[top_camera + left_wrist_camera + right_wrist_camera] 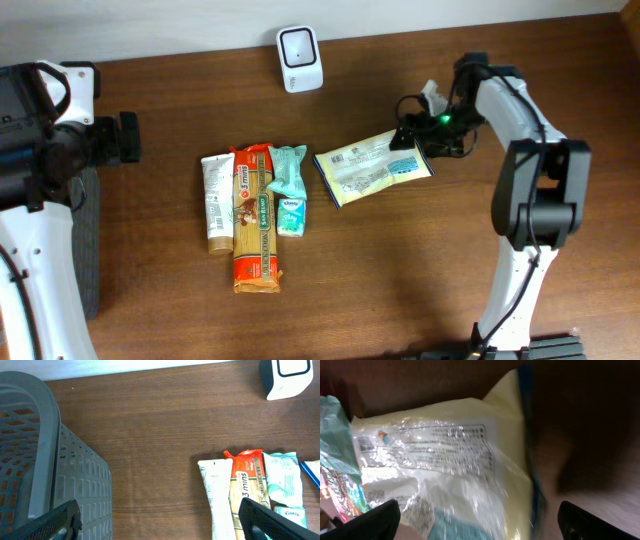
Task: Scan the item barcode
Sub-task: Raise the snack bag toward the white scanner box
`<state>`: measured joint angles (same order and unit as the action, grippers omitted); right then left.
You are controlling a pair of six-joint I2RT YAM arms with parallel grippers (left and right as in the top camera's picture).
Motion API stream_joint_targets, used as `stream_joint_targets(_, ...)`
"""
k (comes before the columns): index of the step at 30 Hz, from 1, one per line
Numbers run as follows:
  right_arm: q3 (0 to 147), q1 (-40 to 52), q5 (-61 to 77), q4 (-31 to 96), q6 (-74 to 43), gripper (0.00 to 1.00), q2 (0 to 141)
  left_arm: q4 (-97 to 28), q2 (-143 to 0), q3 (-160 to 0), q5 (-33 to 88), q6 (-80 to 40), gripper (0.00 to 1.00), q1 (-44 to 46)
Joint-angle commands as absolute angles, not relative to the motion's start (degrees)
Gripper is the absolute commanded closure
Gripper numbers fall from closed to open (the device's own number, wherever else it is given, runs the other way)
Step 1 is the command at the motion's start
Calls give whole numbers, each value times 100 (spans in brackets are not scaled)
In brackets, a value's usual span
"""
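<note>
Plainly, the grasp comes first. The right hand [425,142] hangs released at the right edge of the packet [372,166], its fingers spread wide to either side and closed on nothing. The packet lies flat on the desk [420,260], printed face up, below and to the right of the scanner [299,58] and just right of the row of other goods. I judge the scan itself not yet done: the packet is not facing the scanner's window.

The next move calls for closing on that right edge, lifting, and turning the barcode toward the scanner. Where the code sits is hard to say; the right wrist view is blurred, showing only blocks of fine print.

The packet is a pale yellow, glossy film pouch with a blue edge. It is soft and crinkled, so it will likely sag from one pinched side and glare under the light. The scanner is a small white box with rounded corners and a dark window.

In the row lie a cream tube [217,200], a long orange pasta pack [254,215] and a teal tissue pack [289,188]. The left hand [162,522] is released too, beside a grey lattice basket [30,460].
</note>
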<state>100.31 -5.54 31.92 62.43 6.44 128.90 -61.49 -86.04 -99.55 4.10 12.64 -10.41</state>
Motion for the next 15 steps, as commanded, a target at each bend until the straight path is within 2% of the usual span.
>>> stream_joint_targets(1, 10068, -228, 3610, 6202, 727, 0, 13233, -6141, -8538, -9946, 473, 1339, 1, -1057)
stream_joint_targets(3, 10068, 8, 3612, 6193, 696, 1, 13402, -6143, -8538, -9946, 473, 1339, 1, -1057)
stream_joint_targets(7, 10068, 532, 3627, 6099, -102, 18, 13839, -6141, -8538, -9946, 473, 1339, 1, -1057)
stream_joint_targets(9, 10066, 696, 3649, 5959, -561, 49, 14057, -6143, -8538, -9946, 473, 1339, 1, -1057)
stream_joint_targets(11, 10068, 744, 3691, 5905, -718, 89, 14143, -6143, -8538, -9946, 473, 1339, 1, -1057)
stream_joint_targets(12, 10068, 738, 3697, 5907, -716, 96, 14143, -6143, -8538, -9946, 473, 1339, 1, -1057)
stream_joint_targets(15, 10071, 650, 4021, 5878, -537, 96, 14134, -6141, -8538, -9946, 473, 1339, 1, -1057)
